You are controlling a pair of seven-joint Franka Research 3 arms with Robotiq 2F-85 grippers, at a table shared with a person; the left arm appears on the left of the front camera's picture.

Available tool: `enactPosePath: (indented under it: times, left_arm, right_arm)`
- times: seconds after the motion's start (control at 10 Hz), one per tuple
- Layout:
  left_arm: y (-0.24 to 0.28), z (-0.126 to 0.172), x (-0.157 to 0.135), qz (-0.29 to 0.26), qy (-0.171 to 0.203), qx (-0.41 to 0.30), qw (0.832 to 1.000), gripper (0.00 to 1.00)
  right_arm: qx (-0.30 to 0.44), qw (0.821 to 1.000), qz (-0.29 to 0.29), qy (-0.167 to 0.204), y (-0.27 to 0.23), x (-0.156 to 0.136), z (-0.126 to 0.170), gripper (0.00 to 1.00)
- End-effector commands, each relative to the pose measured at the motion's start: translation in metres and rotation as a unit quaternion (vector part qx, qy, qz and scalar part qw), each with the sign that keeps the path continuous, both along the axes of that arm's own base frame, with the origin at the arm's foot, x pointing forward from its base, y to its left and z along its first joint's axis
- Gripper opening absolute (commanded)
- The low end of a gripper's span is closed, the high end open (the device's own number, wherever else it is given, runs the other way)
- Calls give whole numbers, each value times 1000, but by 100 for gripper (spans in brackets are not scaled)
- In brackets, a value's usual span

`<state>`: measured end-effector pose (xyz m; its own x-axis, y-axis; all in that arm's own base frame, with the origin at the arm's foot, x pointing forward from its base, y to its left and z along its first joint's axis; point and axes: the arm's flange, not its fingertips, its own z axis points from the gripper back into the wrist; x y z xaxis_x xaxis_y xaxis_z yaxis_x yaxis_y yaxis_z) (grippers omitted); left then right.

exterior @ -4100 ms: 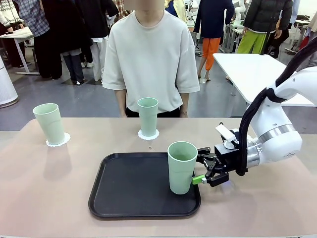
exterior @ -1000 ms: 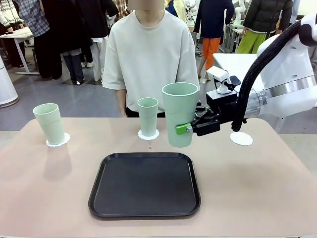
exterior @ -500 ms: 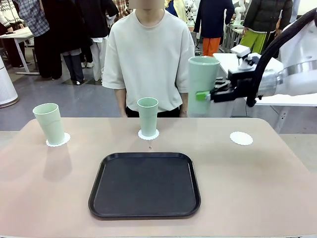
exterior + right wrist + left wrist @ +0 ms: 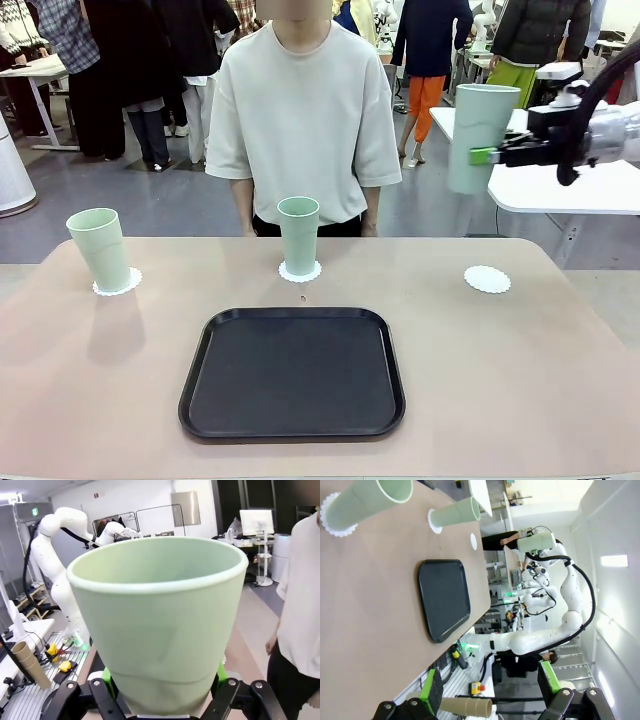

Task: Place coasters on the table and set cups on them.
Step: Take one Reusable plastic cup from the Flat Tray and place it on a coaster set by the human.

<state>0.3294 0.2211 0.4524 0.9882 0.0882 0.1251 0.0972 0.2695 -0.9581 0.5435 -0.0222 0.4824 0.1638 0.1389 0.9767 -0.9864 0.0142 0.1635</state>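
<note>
Right gripper [image 4: 492,155]: green pads pinching the third tall pale mint-green tapered tumbler [image 4: 479,138] low on its wall, upright, high in the air above the bare white scalloped lacy coaster [image 4: 487,279] and somewhat toward the far side of it. Left gripper [image 4: 490,692]: fingers spread, nothing between them, well back from the flat black rounded tray [image 4: 292,372].

Large beige-pink tabletop [image 4: 520,380]: tray at centre, with no cup on it. Beyond the tray, a second mint-green tumbler [image 4: 299,234] upright on its lacy coaster [image 4: 299,271]. Far left of the tray, another tumbler [image 4: 99,248] on its coaster [image 4: 118,282], seated toward one edge of the disc. Person in a pale short-sleeved shirt [image 4: 304,110] standing beyond the tray.

Judged step: carry and lower onto the bare coaster.

Hazards:
- Off-centre descent: base overhanging or missing the small disc.
- Sideways motion at contact: light coaster pushed or crumpled.
- Low grip on a tall, top-heavy tumbler: possible tilt or tipping on release above the surface.
</note>
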Motion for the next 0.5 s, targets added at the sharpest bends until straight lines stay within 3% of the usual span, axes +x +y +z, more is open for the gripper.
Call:
enactPosePath:
  times: [0.0, 0.2, 0.4]
  left_arm:
    - [0, 2, -1, 0, -4, -4, 1000, 100]
    - [0, 2, -1, 0, -4, -4, 1000, 100]
    - [0, 2, -1, 0, -4, -4, 1000, 100]
  right_arm:
    - [-6, 1000, 10, 12, -20, 13, 5, 82]
    - [-30, 999, 8, 8, -29, 10, -2, 82]
    - [-7, 1000, -3, 2, -28, 6, 1, 82]
